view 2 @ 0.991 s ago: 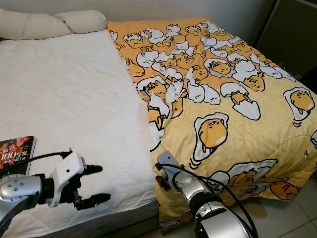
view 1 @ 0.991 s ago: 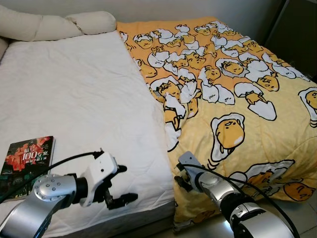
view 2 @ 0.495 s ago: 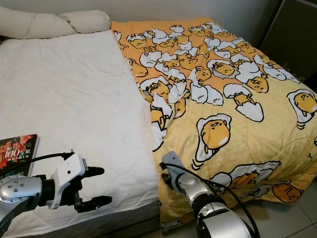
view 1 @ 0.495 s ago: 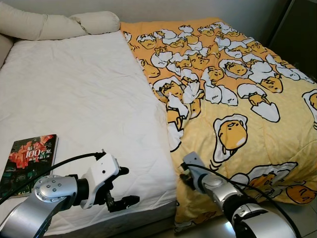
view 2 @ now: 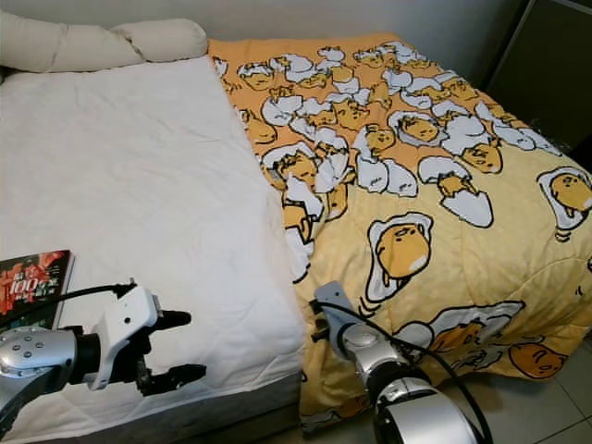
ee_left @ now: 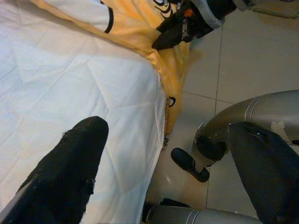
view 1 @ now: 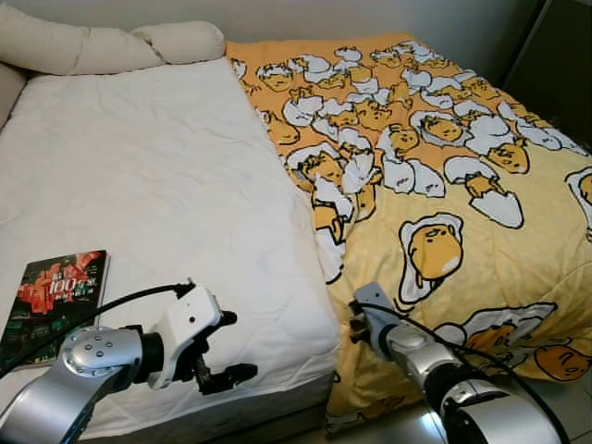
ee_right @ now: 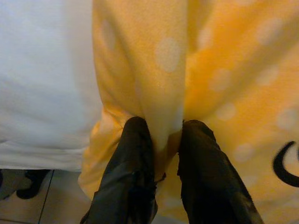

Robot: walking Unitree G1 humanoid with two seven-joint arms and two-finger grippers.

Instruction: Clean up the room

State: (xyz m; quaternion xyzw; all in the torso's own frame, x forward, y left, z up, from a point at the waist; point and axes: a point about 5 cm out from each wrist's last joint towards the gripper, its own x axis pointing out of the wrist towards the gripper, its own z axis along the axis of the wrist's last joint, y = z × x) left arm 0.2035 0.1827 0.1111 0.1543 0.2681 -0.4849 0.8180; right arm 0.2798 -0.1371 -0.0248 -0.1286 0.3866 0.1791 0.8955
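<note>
Yellow blanket pinched at the foot of the bed

Yellow and soft, the egg-print blanket (view 1: 435, 185) covers the right half of the bed. I see its near corner hanging over the edge, close to the tiled floor (ee_left: 233, 60). My right gripper (ee_right: 161, 140) is at that corner. Its two black fingers (ee_right: 135, 163) are squeezed nearly together with a fold of the yellow cloth held tight between them. From my head camera I see the right arm reaching up to the blanket's edge, right beside the white part of the bed.

The white mattress cover (view 1: 157, 185) fills the left half of the bed. Two cream pillows (view 1: 111, 46) lie at the far end by the wall. A book (view 1: 51, 294) with a red and dark cover rests flat near the front left corner of the mattress.

My left gripper (view 1: 222, 351) hangs over the front edge of the mattress, near the book but not touching it. Its fingers are spread wide apart and hold nothing.
</note>
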